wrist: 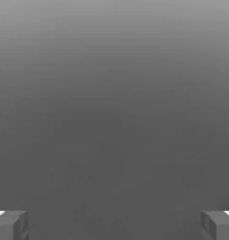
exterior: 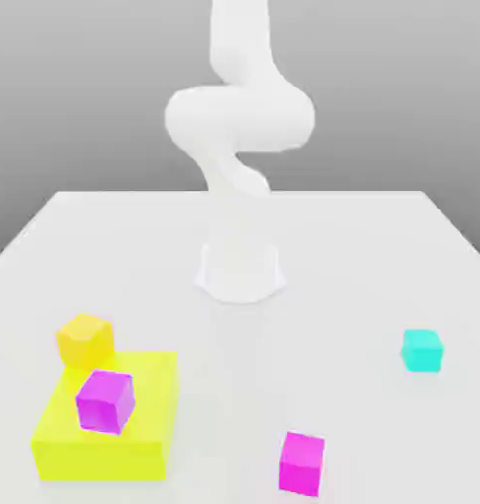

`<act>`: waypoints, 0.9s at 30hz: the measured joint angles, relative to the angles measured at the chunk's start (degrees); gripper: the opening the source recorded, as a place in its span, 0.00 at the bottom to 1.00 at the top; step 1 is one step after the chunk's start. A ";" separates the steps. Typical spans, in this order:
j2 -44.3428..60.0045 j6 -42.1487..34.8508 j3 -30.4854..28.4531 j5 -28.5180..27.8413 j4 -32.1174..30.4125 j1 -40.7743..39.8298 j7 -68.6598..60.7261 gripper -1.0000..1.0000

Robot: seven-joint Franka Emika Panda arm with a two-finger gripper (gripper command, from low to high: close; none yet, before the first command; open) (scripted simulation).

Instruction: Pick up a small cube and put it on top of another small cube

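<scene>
The white robot arm [exterior: 240, 118] rises from its round base [exterior: 240, 271] near the middle of the pale grey table [exterior: 382, 256], curling up and out past the top of the exterior view. In the hand view the claw [wrist: 114, 225] has its two grey fingertips [wrist: 11, 225] set far apart at opposite edges of the picture, with nothing between them but a plain grey backdrop.

The small pinkish magenta cube [exterior: 302, 463] sits on the table close to the near edge of the exterior view, a little toward that view's right of centre, resting alone. The small cyan cube [exterior: 421, 350] stands on the table well apart from it, farther back and toward the exterior view's right.

On the exterior view's left lies a large flat yellow block [exterior: 150, 433]. A more violet-purple magenta cube [exterior: 105, 401] rests on its top face, turned slightly so that a corner faces the camera. A small orange-yellow cube [exterior: 85, 340] stands on top of the block, at its far left corner.
</scene>
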 joint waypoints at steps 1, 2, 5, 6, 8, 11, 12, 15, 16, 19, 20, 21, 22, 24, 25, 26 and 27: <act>2.25 0.96 0.83 -0.39 -0.49 -0.56 1.17 0.50; 4.42 1.88 1.57 -0.82 -0.95 -1.02 2.33 0.50; 10.73 4.56 3.66 -2.15 -2.30 -2.29 5.77 0.50; 12.81 5.44 4.31 -2.62 -2.74 -2.66 6.92 0.50; 16.98 7.22 5.58 -3.53 -3.64 -3.39 9.20 0.50; 23.23 9.83 7.25 -5.01 -4.96 -4.26 12.72 0.50; 25.32 10.69 7.76 -5.45 -5.40 -4.51 13.84 0.50; 31.57 13.31 8.77 -6.92 -6.73 -4.76 17.35 0.50; 33.65 14.19 8.99 -7.34 -7.17 -4.71 18.47 0.50; 39.83 16.87 9.56 -8.16 -8.52 -4.33 21.51 0.50; 41.87 17.76 9.60 -8.27 -8.97 -4.07 22.40 0.50; 43.89 18.67 9.64 -8.25 -9.43 -3.80 23.21 0.50; 45.89 19.59 9.68 -8.10 -9.89 -3.53 23.92 0.50; 49.85 21.46 9.97 -7.42 -10.82 -3.15 25.06 0.50; 51.80 22.38 10.15 -6.81 -11.29 -2.91 25.42 0.50; 53.82 23.70 9.85 -7.02 -11.28 -2.52 26.01 0.50; 55.88 25.17 9.30 -7.64 -11.05 -2.02 26.69 0.50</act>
